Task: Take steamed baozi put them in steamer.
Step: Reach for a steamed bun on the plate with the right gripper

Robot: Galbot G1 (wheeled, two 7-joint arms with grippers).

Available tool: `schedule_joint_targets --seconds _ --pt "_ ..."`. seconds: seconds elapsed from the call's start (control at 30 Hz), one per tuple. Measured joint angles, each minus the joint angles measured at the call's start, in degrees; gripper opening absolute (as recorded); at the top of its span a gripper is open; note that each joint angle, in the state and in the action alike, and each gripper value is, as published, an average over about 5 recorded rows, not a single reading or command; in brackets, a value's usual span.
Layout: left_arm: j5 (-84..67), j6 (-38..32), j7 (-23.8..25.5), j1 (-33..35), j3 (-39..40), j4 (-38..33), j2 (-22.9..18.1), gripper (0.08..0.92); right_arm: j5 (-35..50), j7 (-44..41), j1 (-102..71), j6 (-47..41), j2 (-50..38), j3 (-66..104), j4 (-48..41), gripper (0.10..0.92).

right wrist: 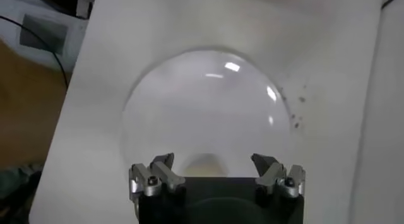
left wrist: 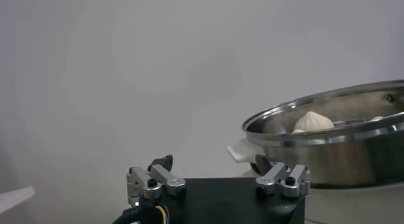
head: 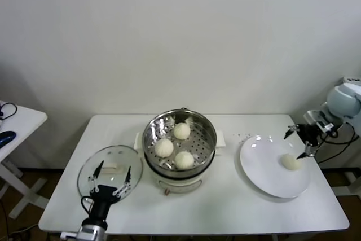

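Left gripper point(head: 110, 180) parked at bench point(head: 225, 207) front-left, roughly 7 o'clock from the steamer point(head: 179, 139), hovering over the glass lid point(head: 90, 165). Jaws spread, holding nothing. Idle.

Steamer sits bench-centre, lid off. Three baozi on the perforated tray: one at 12 o'clock point(head: 181, 131), one at 9 point(head: 164, 148), one at 6 point(head: 184, 160). Tray's 3 o'clock sector looks free, so that's my pick for the drop spot.

White plate point(head: 265, 176) at 3 o'clock of the steamer, near but not touching it. The last baozi point(head: 290, 162) lies on the plate's right half, toward the rim.

Right gripper point(head: 306, 139) just above that bun on its far-right side, jaws spread, empty. In the right wrist view the bun point(right wrist: 203, 164) shows between the fingers, not yet gripped.

Step, as I read it: reaching for bun four of four. Next move calls for lowering around the bun, a soft close since dough will squash, then lift, traverse to 9 o'clock over the steamer rim and release into the free sector.

Clearance: open bench between plate and steamer, nothing in the path. Must clear the steel rim going in. The plate's right rim lies near the bench's right edge, and the bun is close to that rim, so a nudge could roll it off the plate.
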Motion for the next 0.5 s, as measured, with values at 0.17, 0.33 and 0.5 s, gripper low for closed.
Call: schedule_joint_targets --seconds 0.17,0.33,0.5 --pt "0.1 0.1 0.0 0.1 -0.2 0.3 0.0 0.823 -3.7 0.8 -5.5 0.7 1.3 5.7 -4.5 0.823" --pt "0.4 0.1 0.0 0.1 -0.3 0.5 0.0 0.823 -8.1 1.7 -8.8 2.0 3.8 10.3 -9.6 0.823" --pt "0.6 0.3 0.0 0.3 -0.5 0.8 0.0 0.823 -11.7 2.1 -11.0 3.1 6.7 13.0 -14.3 0.823"
